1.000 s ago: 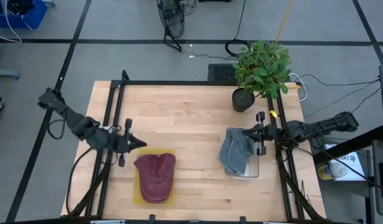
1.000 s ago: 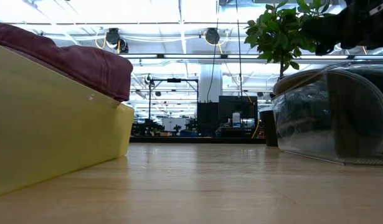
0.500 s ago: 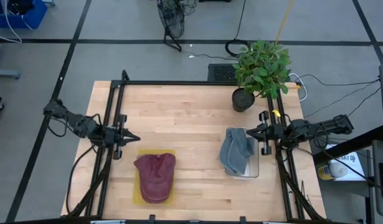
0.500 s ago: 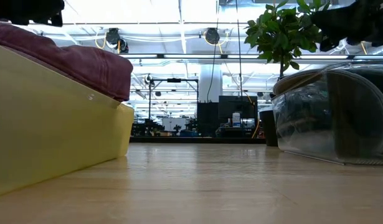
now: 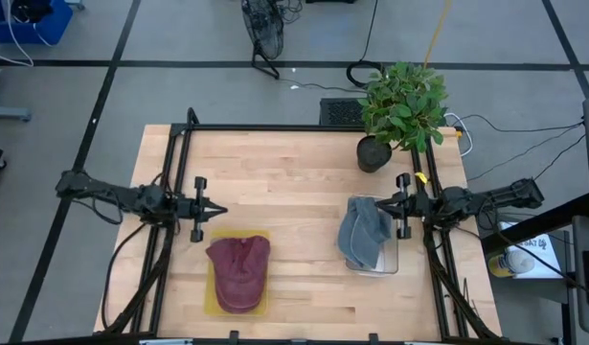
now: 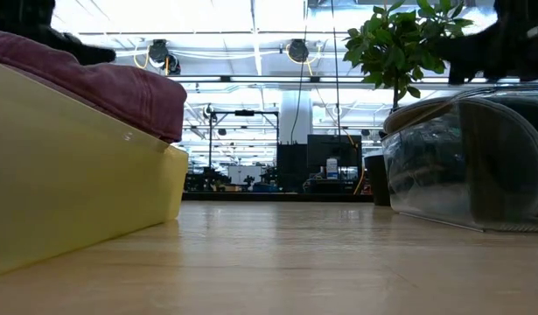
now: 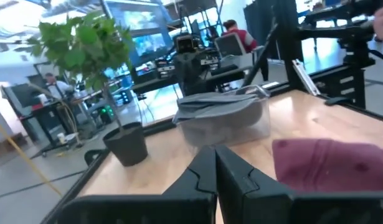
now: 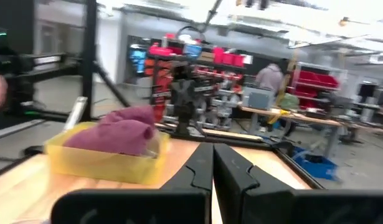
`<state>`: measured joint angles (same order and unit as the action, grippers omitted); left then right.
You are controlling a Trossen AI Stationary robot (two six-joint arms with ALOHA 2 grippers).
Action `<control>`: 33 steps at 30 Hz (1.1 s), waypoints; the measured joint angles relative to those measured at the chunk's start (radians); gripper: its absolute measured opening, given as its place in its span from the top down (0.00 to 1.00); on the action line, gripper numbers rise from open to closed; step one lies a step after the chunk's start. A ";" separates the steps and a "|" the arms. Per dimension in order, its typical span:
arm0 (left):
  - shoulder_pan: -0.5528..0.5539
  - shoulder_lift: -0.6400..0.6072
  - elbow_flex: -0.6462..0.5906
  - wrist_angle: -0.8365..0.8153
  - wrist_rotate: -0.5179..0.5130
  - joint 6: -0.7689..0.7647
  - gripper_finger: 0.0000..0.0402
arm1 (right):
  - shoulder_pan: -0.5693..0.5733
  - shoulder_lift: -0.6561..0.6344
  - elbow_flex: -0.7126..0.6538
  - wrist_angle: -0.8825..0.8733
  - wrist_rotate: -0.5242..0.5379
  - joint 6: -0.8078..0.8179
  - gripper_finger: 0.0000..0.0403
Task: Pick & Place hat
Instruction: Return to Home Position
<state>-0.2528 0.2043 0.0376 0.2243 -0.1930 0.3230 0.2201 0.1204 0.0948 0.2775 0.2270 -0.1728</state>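
A maroon hat [image 5: 238,268] lies in a yellow tray [image 5: 210,307] near the table's front left; the low view shows it on the tray's top [image 6: 120,87]. A grey hat [image 5: 361,235] lies in a clear container [image 5: 390,264] at the right. My left gripper [image 5: 223,208] is shut and level, just beyond the tray's far edge, holding nothing [image 7: 215,152]. My right gripper [image 5: 378,203] is shut and hangs over the container's far end, with nothing between its fingers [image 8: 212,149].
A potted plant [image 5: 401,105] stands at the table's far right in a dark pot [image 5: 373,153]. Black frame rails run along the left [image 5: 169,192] and right [image 5: 438,259] edges. Bare wood lies between the tray and the container.
My left gripper has come down and levelled out beyond the tray's far edge, the rear of its arm swinging toward the table's front; it stays shut and empty. Both hats lie as before.
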 joint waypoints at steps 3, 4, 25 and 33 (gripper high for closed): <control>0.052 0.000 -0.027 0.007 0.049 -0.029 1.00 | -0.046 0.001 -0.051 0.068 0.004 0.012 1.00; 0.069 0.002 -0.027 0.006 0.065 -0.044 1.00 | -0.065 -0.002 -0.063 0.064 0.004 0.019 1.00; 0.231 0.004 -0.027 0.018 0.260 -0.025 0.99 | -0.285 0.000 -0.078 0.014 -0.255 0.104 1.00; 0.196 -0.058 -0.025 0.013 0.266 -0.001 0.99 | -0.284 -0.076 -0.050 -0.046 -0.286 0.151 1.00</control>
<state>-0.0571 0.1467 0.0128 0.2370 0.0730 0.3218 -0.0643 0.0447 0.0448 0.2315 -0.0589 -0.0215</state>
